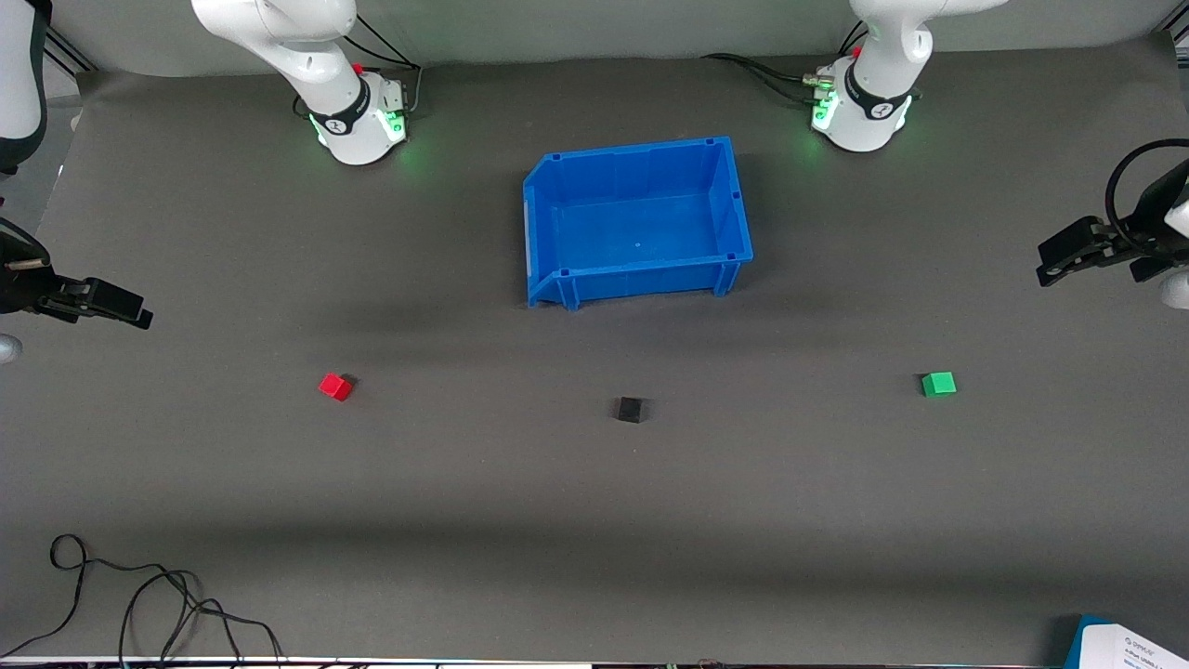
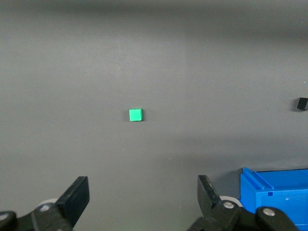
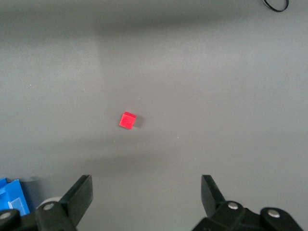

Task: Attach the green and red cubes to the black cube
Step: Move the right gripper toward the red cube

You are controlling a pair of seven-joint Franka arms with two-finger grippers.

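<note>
Three small cubes lie apart on the grey table. The black cube (image 1: pixel 630 409) (image 2: pixel 301 103) is in the middle, nearer the front camera than the blue bin. The red cube (image 1: pixel 335 386) (image 3: pixel 127 120) lies toward the right arm's end. The green cube (image 1: pixel 938 384) (image 2: pixel 135 114) lies toward the left arm's end. My left gripper (image 1: pixel 1054 262) (image 2: pixel 143 190) hangs open and empty over the table's edge at the left arm's end, away from the green cube. My right gripper (image 1: pixel 139 314) (image 3: pixel 146 187) hangs open and empty over the right arm's end, away from the red cube.
An empty blue bin (image 1: pixel 636 221) (image 2: pixel 274 192) (image 3: pixel 9 197) stands between the two arm bases. A loose black cable (image 1: pixel 139 595) (image 3: pixel 275 5) lies at the front edge toward the right arm's end. A white sheet on something blue (image 1: pixel 1129 646) sits at the front corner toward the left arm's end.
</note>
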